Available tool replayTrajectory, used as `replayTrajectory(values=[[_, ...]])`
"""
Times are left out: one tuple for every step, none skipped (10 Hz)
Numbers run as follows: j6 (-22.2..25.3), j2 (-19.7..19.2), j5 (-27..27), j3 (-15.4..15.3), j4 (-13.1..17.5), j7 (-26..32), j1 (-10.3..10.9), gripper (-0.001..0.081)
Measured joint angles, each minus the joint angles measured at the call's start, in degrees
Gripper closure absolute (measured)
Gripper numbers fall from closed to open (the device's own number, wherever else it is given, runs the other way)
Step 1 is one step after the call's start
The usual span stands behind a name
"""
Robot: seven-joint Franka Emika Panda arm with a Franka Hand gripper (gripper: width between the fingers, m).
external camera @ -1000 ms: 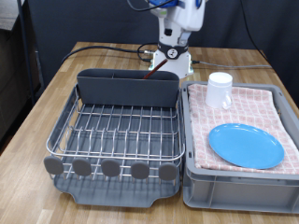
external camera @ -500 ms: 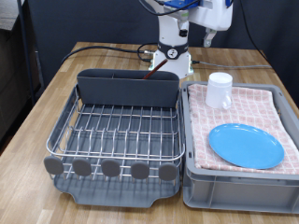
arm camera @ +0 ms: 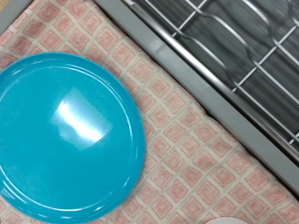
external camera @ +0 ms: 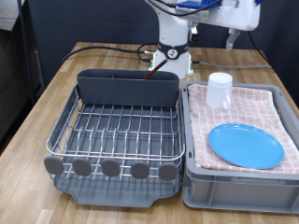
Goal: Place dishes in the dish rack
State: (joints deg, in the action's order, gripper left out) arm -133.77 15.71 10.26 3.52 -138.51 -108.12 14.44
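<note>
The light-blue plate (external camera: 245,146) lies flat on the pink checked cloth in the grey bin (external camera: 234,186). The white mug (external camera: 220,91) stands upside down at the bin's back corner. The dish rack (external camera: 117,131) sits at the exterior view's left, its wire grid bare. A slim reddish-brown spoon handle (external camera: 150,74) seems to stick out of its tall back compartment. My gripper (external camera: 240,39) hangs open and empty high above the back of the bin, near the mug. The wrist view shows the plate (arm camera: 65,140), the cloth and part of the rack's wires (arm camera: 238,47), but no fingers.
The bin with its pink checked cloth (arm camera: 187,140) stands right beside the rack on a wooden table (external camera: 37,112). The arm's white base (external camera: 173,58) and black cables stand behind the rack. A dark panel (external camera: 9,75) borders the exterior view's left.
The gripper has swung towards the exterior view's right, from in front of the arm's base to above the back of the bin. The dishes and the rack have not moved.
</note>
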Motion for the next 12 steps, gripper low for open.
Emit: replayTrajectory(values=[[0.35,-2.28,-0.65,-0.83,2.02,-0.88,0.04,0.0004],[-0.81,-4.4,-1.67,-1.43,3.27,-1.39,0.14,0.0004],[-3.75,-6.13,-2.58,-1.75,3.37,-1.48,0.18,0.0004],[-7.82,-7.65,-3.25,-1.9,2.81,-1.42,0.19,0.0004],[-13.51,-9.04,-4.5,-1.91,1.47,0.04,0.2,0.0004],[-19.71,-10.38,-6.69,-1.88,-0.42,2.72,0.2,0.0004],[-24.91,-11.7,-9.63,-1.84,-2.18,6.08,0.2,0.0004],[-28.45,-12.96,-13.19,-1.8,-3.55,9.9,0.2,0.0004],[-30.57,-14.13,-17.27,-1.79,-4.48,13.8,0.2,0.0004],[-32.16,-15.25,-21.55,-1.82,-5.15,17.8,0.19,0.0004],[-33.47,-16.31,-25.94,-1.94,-5.58,21.98,0.19,0.0004],[-34.38,-17.24,-30.3,-2.15,-5.86,26.19,0.18,0.0004]])
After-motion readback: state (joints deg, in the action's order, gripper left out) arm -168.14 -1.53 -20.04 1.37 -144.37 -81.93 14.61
